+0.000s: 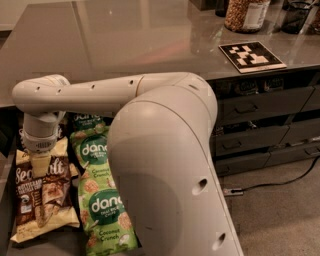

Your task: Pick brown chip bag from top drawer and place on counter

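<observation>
Fingers [41, 164] drawn narrowly together into one pale block, tips touching the lettered upper part of the brown chip bag [46, 205]. The gripper [41, 173] points straight down at the end of the white arm [100, 92], inside the open top drawer [6, 220]. The bag lies flat at the drawer's left, just beside a row of green snack bags [100, 210]. Above, the glossy grey counter [130, 40] carries a black-and-white patterned board [251, 56] and a jar [246, 14].

My arm [100, 92] is stretching leftward, forearm level. My gripper [41, 165] is pointing straight down below my wrist [40, 132], far left.
</observation>
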Controlling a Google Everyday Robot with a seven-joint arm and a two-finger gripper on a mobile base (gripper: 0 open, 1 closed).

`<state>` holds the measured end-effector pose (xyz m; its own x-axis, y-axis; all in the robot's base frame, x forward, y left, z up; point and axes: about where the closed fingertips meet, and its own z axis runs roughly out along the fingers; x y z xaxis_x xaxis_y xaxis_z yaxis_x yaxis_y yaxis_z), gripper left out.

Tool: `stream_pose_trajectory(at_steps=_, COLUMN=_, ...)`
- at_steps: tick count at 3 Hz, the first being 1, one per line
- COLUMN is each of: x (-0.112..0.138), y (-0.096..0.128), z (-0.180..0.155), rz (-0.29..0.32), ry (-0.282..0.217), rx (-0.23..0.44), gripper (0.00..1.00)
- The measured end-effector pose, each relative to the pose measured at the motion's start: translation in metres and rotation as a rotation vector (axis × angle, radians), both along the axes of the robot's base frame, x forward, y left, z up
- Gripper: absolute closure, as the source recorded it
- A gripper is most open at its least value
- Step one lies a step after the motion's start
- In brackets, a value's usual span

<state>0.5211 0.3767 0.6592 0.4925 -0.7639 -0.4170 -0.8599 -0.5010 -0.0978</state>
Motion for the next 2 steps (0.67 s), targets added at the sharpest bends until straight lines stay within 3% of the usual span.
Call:
stream_pose_trajectory(at_steps=1, x=-0.0003, y=-0.0002, z=0.0000, rz=0.000, ry=0.000, rx=0.000, gripper=0.96)
stream_pose_trajectory(at_steps=2, x=-0.0003, y=-0.0002, z=0.0019, rz=0.000, ry=0.000, rx=0.000, gripper=1.00)
